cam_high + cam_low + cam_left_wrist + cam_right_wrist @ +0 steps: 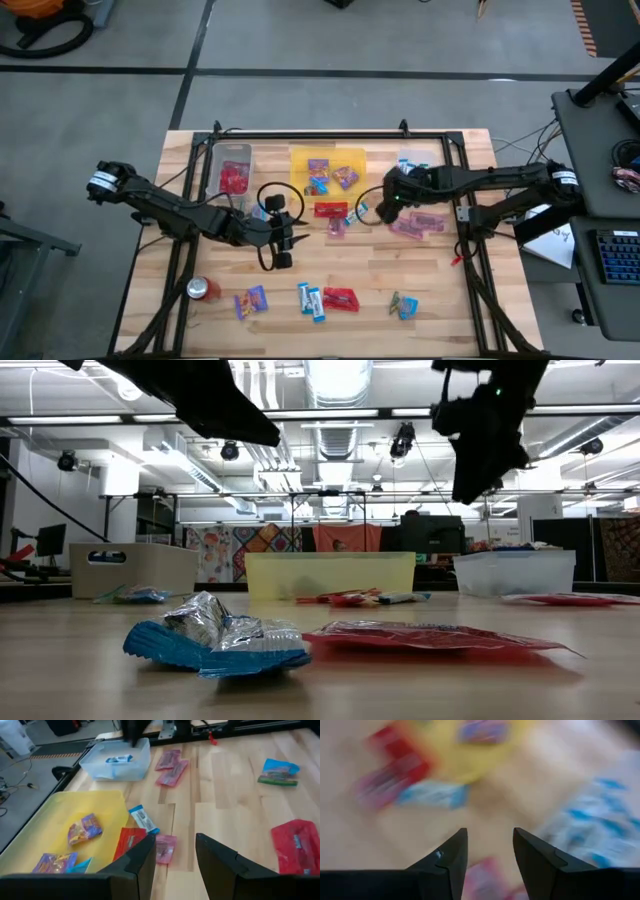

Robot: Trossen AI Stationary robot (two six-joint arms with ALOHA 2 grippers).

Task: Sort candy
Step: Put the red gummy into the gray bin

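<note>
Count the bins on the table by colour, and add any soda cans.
Clear bins: 2
Yellow bin: 1
Can: 1
Total: 4

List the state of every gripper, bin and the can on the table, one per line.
left gripper: open, empty, above the table.
right gripper: open, empty, above the table.
yellow bin: holds purple and blue candy.
left clear bin: holds red candy.
right clear bin: holds blue-and-white bars.
soda can: standing upright.
</note>
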